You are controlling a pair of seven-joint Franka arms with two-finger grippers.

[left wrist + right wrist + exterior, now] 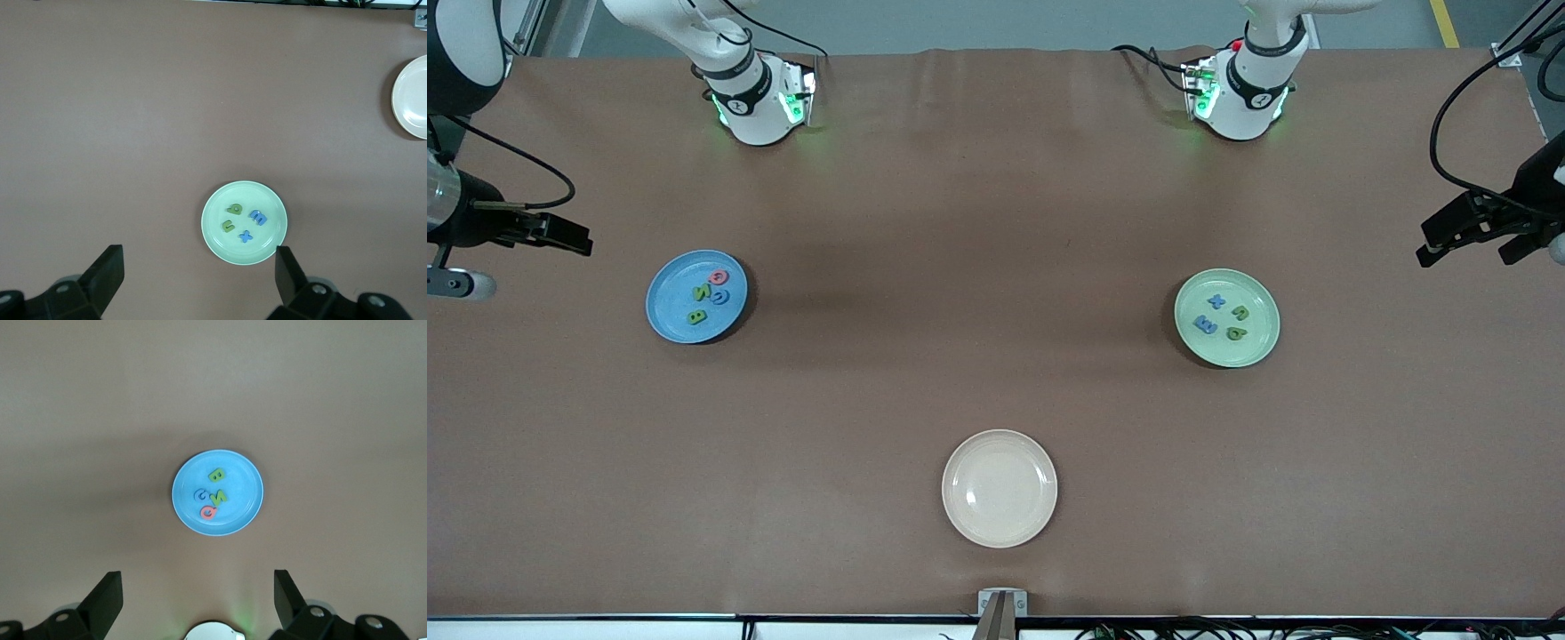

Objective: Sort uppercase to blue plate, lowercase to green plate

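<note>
Brown bench (996, 222), left arm waiting, right arm moving; blue plate (665, 307) toward right arm's end, holding uppercase (709, 295); green plate (1254, 348) toward left arm's end, holding lowercase (1223, 316); cream plate (1000, 488) near front edge; left gripper (199, 273), right gripper (198, 590): raised over bench, jaws wide, holding nothing.

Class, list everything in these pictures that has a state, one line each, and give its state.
blue plate: holds four uppercase letters, lying flat.
green plate: holds four lowercase letters, lying flat.
cream plate: holds nothing.
left end effector: open, holding nothing, up above the green plate, waiting.
right end effector: open, holding nothing, up above the blue plate, moving.
</note>
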